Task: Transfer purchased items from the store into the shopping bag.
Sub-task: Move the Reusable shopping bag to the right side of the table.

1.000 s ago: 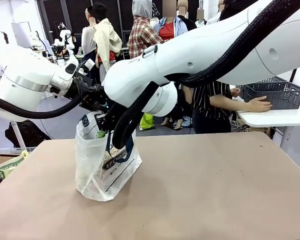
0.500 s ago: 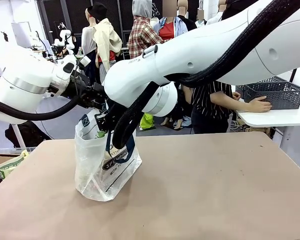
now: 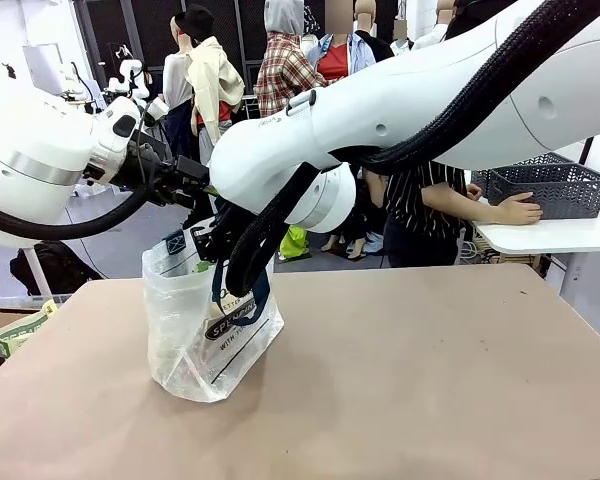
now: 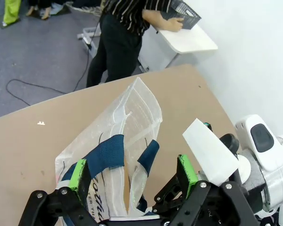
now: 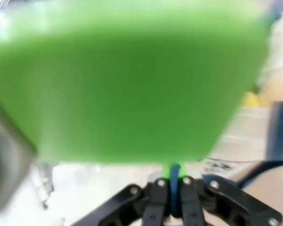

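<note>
Across the tan tabletop point(image 3: 410, 380) you look at a person in a striped black shirt point(image 3: 420, 205) whose hand point(image 3: 518, 208) rests on a dark grey mesh plastic basket point(image 3: 546, 183) on a white side table point(image 3: 560, 235) at the far right. Your translucent clear-white plastic shopping bag point(image 3: 208, 330) with dark navy strap handles point(image 4: 108, 157) stands upright on the left part of the table, mouth open. Your left gripper point(image 4: 132, 173) sits just above the bag's rim, its 2 green-padded fingers point(image 4: 77, 174) spread wide apart with nothing between them; the left wrist view looks down past them onto the handles and the bag's mouth. Your right gripper point(image 3: 208, 243) reaches across to the bag's top edge with its jaws pinched together on a navy strap point(image 5: 174, 181). A blurred green surface fills most of the right wrist view; you cannot tell what it is. Something small and green point(image 3: 202, 267) shows inside the bag near the top.
</note>
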{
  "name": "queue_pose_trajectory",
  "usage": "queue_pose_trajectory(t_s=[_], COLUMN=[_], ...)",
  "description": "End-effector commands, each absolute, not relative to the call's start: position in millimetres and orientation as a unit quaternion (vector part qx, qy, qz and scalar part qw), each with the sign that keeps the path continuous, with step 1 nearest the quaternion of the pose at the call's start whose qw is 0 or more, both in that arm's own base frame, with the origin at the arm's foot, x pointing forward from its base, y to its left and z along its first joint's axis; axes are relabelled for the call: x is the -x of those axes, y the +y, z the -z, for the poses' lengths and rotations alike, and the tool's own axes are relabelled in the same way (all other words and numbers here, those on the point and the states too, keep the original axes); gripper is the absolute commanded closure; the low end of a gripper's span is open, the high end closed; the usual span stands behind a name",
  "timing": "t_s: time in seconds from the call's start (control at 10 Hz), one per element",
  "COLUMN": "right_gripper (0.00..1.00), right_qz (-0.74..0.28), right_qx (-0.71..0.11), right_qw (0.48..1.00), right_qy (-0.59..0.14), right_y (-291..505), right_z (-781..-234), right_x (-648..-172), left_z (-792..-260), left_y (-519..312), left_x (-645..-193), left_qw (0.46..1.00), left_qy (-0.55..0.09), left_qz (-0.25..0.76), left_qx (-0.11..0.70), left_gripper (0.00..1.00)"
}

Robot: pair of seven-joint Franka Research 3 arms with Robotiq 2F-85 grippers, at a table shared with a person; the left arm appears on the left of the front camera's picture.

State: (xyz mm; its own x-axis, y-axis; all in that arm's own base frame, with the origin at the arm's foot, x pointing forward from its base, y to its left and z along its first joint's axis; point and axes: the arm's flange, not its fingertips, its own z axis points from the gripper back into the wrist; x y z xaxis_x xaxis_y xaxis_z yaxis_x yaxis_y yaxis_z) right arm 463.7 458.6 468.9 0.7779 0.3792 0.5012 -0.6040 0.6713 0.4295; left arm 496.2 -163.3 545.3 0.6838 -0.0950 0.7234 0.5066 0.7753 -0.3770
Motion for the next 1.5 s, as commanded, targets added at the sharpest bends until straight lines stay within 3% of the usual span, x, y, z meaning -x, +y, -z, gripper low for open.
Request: queue_pose_trajectory(t_s=[0.0,0.9,1.4], right_gripper=[1.00,1.00,1.00], right_qz=[-0.276,-0.275,-0.276], right_qx=[-0.294,-0.291,-0.293], right_qw=[0.897,0.898,0.898], right_qy=[-0.184,-0.181,-0.177], right_y=[462.5,464.5,465.6], right_z=[-464.1,-461.7,-461.3], right_x=[-465.0,-464.4,-465.6], left_z=[-539.7,-494.8,-481.6], left_y=[-157.7,-192.9,-211.6], left_x=[-494.5,-524.0,-524.9], left_qw=[0.874,0.910,0.896], left_qy=[-0.363,-0.246,-0.202], left_qz=[0.162,0.194,0.231], left_qx=[0.280,0.273,0.320], left_gripper=[0.06,0.06,0.06])
